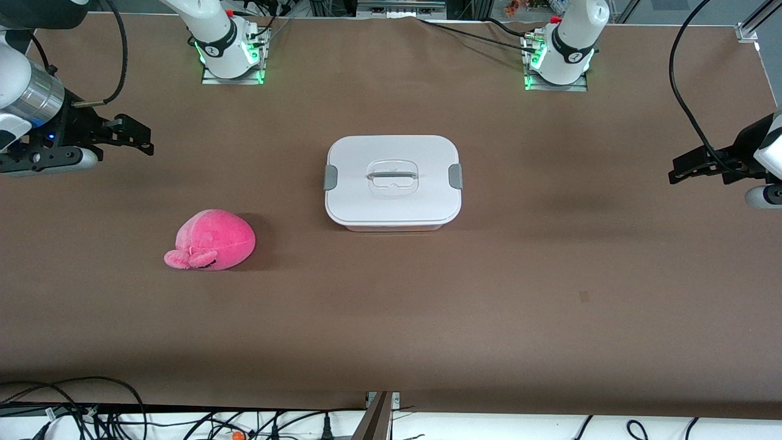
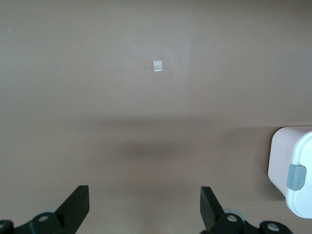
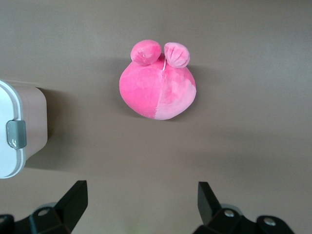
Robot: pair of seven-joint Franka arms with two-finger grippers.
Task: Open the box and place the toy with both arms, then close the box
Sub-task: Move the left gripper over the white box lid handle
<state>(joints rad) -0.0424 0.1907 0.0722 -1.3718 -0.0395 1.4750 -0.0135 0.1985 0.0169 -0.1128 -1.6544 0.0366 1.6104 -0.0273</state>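
At the centre of the frame on the brown tabletop (image 1: 550, 293) sits the box (image 1: 393, 182), white lid on, a grey clip at each short end, its long axis running from one arm's end of the tabletop toward the other, so each arm has a clip facing it. Lower left in the frame, nearer the camera than the box and toward the right arm's end, lies the toy (image 1: 211, 240), well apart from the box. Up at the left edge hangs the right pincer (image 1: 125, 134), fingers spread wide and empty, clearly the closer one to the plush. Over at the right edge the left pincer (image 1: 696, 168) hovers, equally wide and empty. I'd judge the lid comes first.
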